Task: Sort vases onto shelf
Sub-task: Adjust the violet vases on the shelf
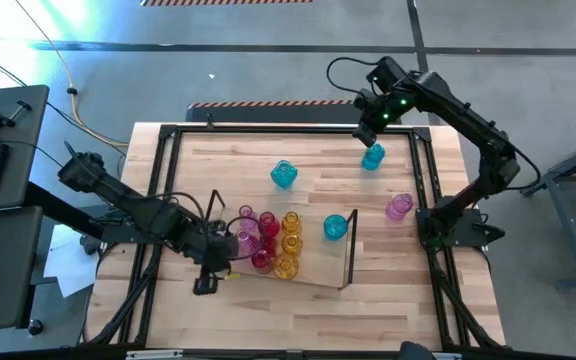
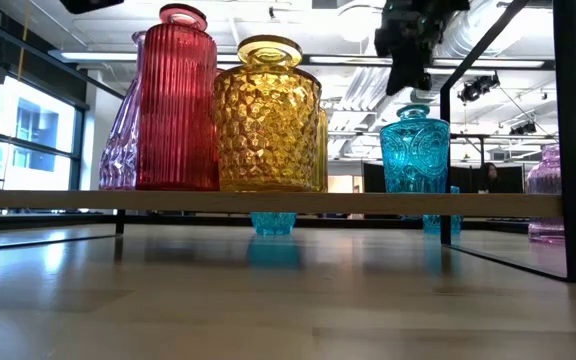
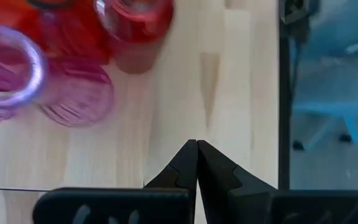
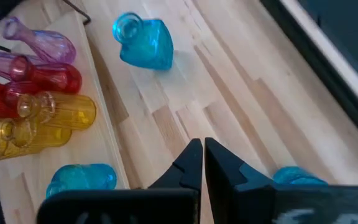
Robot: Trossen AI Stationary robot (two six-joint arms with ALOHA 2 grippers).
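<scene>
The shelf point(image 1: 318, 268) lies at the table's middle, near side, and carries pink point(image 1: 247, 236), red point(image 1: 265, 252), yellow point(image 1: 290, 240) and cyan point(image 1: 335, 227) vases standing upright. Three vases stand on the bare table: a cyan one point(image 1: 284, 175), a cyan one point(image 1: 372, 157) and a pink one point(image 1: 399, 207). My left gripper point(image 3: 196, 149) is shut, beside the shelf's left end, close to a pink vase point(image 3: 11, 74). My right gripper point(image 4: 202, 149) is shut and hovers over the far right of the table, just above the far cyan vase point(image 4: 297, 177).
A black metal frame point(image 1: 168, 130) runs around the table top. The shelf's dark upright end frames point(image 1: 351, 245) stand at both short ends. In the low view the shelf board point(image 2: 368, 203) sits raised above the table. Bare wood lies at the near right of the table.
</scene>
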